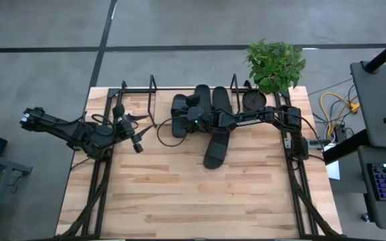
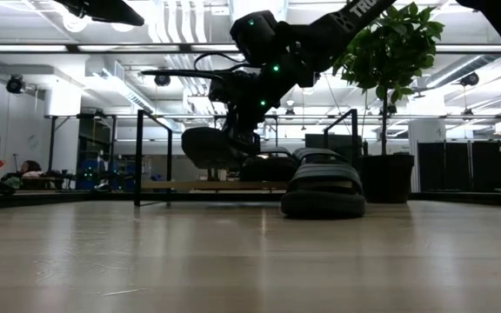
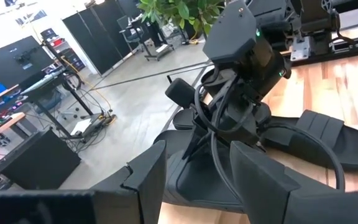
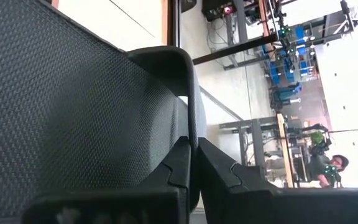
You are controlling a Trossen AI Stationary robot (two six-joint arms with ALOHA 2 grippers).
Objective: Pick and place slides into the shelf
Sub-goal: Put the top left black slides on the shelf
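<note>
— Four slides were in play, weren't they? Where did each one sit?

— I could pick out three for certain. One slide [image 1: 179, 115] hung at the left end of the shelf [image 1: 139, 100], gripped by the right gripper [image 1: 191, 115]. In the low view that slide [image 2: 209, 146] was off the board, raised above it. A second slide [image 1: 221, 102] lay on the shelf just to the right of the gripper, and a dark shape beside it may have been another, though the arm covered it. A third slide [image 1: 216, 148] rested on the bare tabletop [image 1: 179, 194], tilted, in front of the shelf.

— What was the right gripper doing with its fingers?

— They were pinched nearly together on the edge of the held slide; the right wrist view showed the textured sole [image 4: 61, 106] filling the frame with the two fingers [image 4: 179, 171] closed against its rim.

— And the left arm?

— It waited at the left edge of the tabletop, its left gripper [image 1: 137, 142] pointing toward the shelf. From its wrist view the fingers [image 3: 145, 180] stood apart with nothing between them, looking across at the right arm and the slides.

— Anything else on the tabletop?

— A leafy plant [image 1: 275, 63] stood at the far right corner, next to the shelf's right wire upright [image 1: 234, 86].
</note>
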